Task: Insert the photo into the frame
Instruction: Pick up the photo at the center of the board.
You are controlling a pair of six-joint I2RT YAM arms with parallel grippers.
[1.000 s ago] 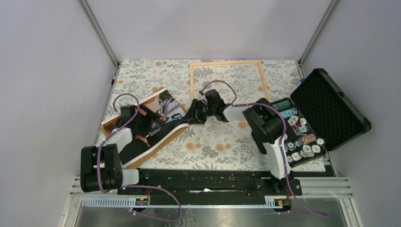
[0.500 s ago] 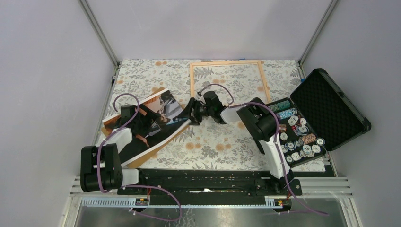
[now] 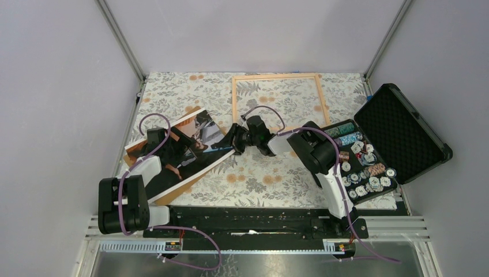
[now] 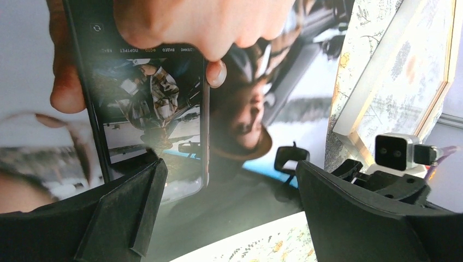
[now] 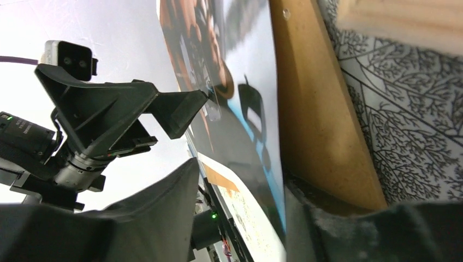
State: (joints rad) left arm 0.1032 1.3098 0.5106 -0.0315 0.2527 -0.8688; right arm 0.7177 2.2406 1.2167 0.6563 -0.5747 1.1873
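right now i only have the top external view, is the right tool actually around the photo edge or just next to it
observer: around it. The right wrist view shows the photo with its edge running between the jaws of the right tool, which stand open, with a gap on the printed side.
operator: ok and the left tool, holding anything
observer: no. In the left wrist view the left tool is wide open over the printed face, gripping nothing.
operator: touching it though
observer: from the right wrist view, one left fingertip looks to rest on the print; I can't tell how firmly.
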